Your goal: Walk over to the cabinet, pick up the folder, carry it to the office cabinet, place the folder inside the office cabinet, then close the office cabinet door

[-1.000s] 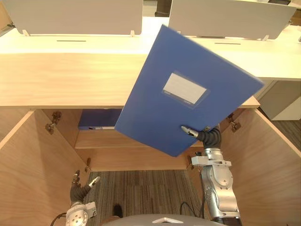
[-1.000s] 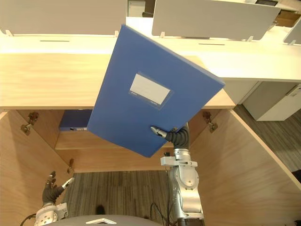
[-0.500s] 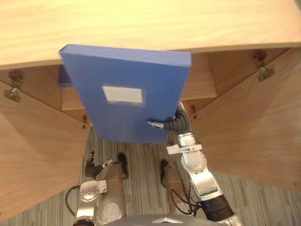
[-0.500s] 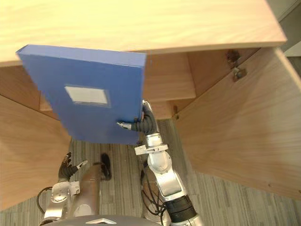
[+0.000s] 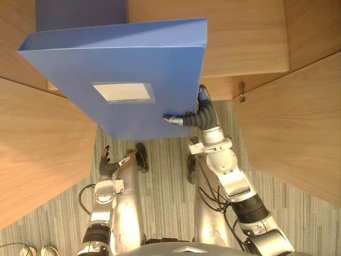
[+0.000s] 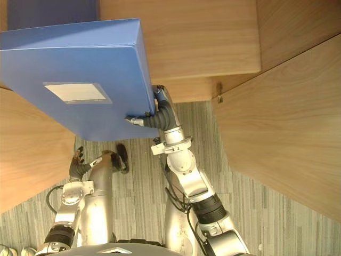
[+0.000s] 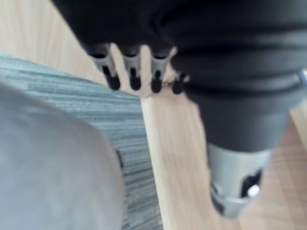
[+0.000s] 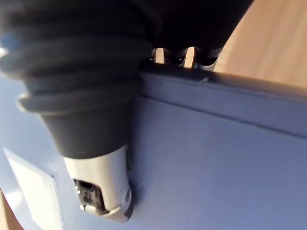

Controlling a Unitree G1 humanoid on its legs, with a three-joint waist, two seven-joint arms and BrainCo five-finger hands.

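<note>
A large blue folder point(image 5: 128, 58) with a white label is held up in front of the open wooden cabinet. My right hand point(image 5: 198, 118) is shut on its lower right corner. The thumb lies on the labelled face and the fingers wrap over the edge, as the right wrist view shows on the folder point(image 8: 216, 158). The folder's top edge sits close to the cabinet's shelf point(image 5: 240, 37). My left hand point(image 5: 109, 166) hangs low at my side with relaxed, straight fingers point(image 7: 130, 76) and holds nothing.
A second blue folder point(image 5: 80, 13) lies on the shelf behind the held one. The cabinet's two wooden doors stand open, the left door point(image 5: 42, 144) and the right door point(image 5: 298, 122). Grey striped carpet point(image 5: 165, 192) lies below.
The camera has tipped down toward the floor. The folder in my right hand has turned from steeply tilted to nearly level and now sits lower, in front of the shelf. The left hand stays down.
</note>
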